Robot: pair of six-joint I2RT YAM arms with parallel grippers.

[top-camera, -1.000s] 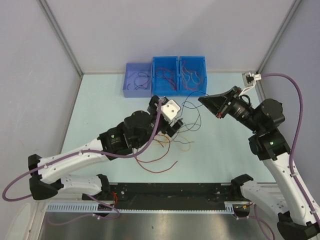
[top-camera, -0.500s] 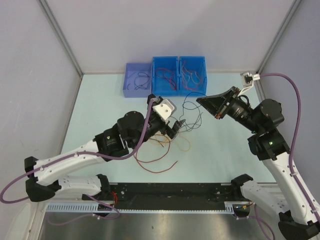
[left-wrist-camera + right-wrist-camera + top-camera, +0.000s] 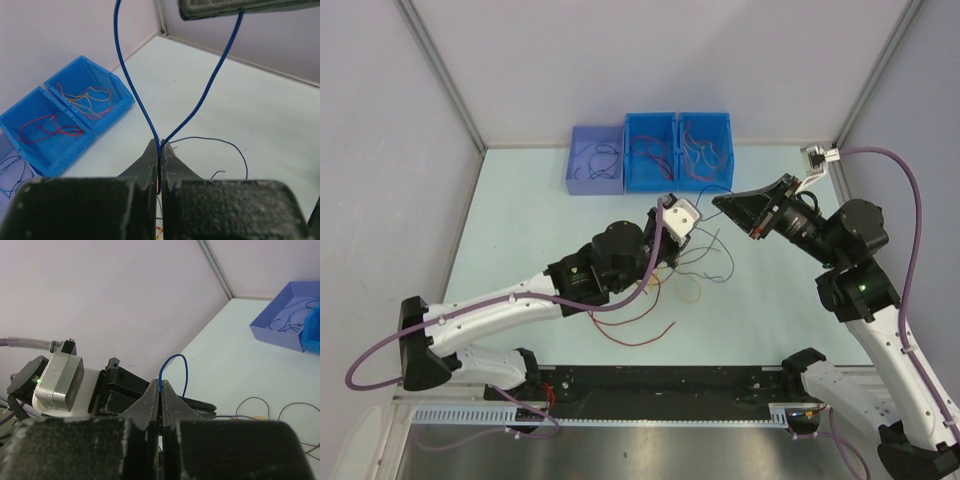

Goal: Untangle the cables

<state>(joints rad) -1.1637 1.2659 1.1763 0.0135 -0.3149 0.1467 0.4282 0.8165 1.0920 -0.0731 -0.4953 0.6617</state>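
A loose tangle of cables (image 3: 665, 285) in red, orange, black and blue lies on the table in the middle. One blue cable (image 3: 200, 102) is lifted out of it. My left gripper (image 3: 160, 146) is shut on this blue cable, which rises in two strands towards my right gripper (image 3: 160, 384). The right gripper is shut on the same blue cable (image 3: 172, 365), a short loop showing above its tips. In the top view the left gripper (image 3: 698, 236) sits just below and left of the right gripper (image 3: 722, 201), a short way apart.
Three bins stand at the back: a purple bin (image 3: 595, 160) holding dark cables and two blue bins (image 3: 650, 150) (image 3: 705, 145) holding red and orange cables. A long red cable (image 3: 640, 335) trails towards the near edge. Walls close the table on three sides.
My left arm has reached forward and right towards the right gripper. Its jaws were open and have shut on the blue cable. The right arm has stayed put.
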